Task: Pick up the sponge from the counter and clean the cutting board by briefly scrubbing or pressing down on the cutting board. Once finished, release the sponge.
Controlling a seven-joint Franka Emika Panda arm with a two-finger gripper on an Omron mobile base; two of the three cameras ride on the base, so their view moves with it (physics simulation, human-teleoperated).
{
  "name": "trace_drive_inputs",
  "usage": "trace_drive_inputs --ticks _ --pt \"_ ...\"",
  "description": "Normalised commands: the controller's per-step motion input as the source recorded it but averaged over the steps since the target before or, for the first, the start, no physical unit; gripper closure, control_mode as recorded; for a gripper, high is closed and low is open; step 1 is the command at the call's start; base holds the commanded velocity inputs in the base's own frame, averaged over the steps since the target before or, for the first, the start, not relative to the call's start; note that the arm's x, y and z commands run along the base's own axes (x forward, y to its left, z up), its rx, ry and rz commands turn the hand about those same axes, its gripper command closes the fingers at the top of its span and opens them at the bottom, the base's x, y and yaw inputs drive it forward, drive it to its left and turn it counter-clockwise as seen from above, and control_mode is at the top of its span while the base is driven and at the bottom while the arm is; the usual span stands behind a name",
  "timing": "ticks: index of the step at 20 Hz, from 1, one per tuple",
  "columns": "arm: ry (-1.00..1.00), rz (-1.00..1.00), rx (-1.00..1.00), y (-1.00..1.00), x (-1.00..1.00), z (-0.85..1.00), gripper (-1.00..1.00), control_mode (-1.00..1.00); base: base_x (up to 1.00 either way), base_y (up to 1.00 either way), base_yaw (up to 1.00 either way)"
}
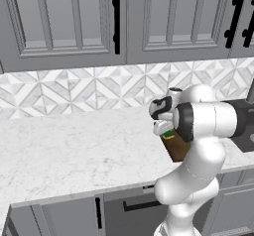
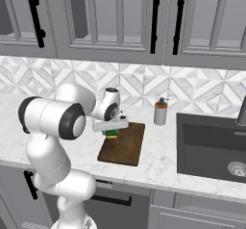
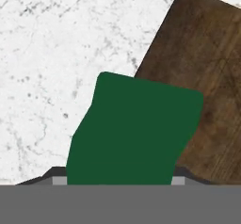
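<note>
The sponge [image 3: 134, 131], dark green face toward the camera, sits clamped in the gripper [image 2: 111, 129]; beneath lies the white marble tabletop [image 1: 64, 146]; the dark cutting board [image 2: 124, 145] rests on it; the sponge hangs over the board's left edge; a soap dispenser [image 2: 160, 111] stands beyond.

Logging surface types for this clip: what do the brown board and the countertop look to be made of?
The flat dark brown rectangular cutting board looks like matte wood: grain streaks show. The wide white counter looks like polished marble or an imitation, given its faint grey veining.
</note>
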Motion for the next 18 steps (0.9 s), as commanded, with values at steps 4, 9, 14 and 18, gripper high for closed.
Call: trace_drive_inputs --ticks 4,9,14,18 --pt "-0.01 -0.01 0.00 -0.47 0.09 -0.04 1.00 -1.00 0.00 0.00 0.00" --pt "-0.02 0.00 0.00 -0.29 0.17 -0.28 1.00 -1.00 0.00 0.00 0.00" --pt "-0.08 0.00 0.01 -0.15 0.24 -0.34 1.00 -1.00 0.00 0.00 0.00" --pt "-0.10 0.00 0.07 -0.26 0.28 -0.04 1.00 -1.00 0.00 0.00 0.00"
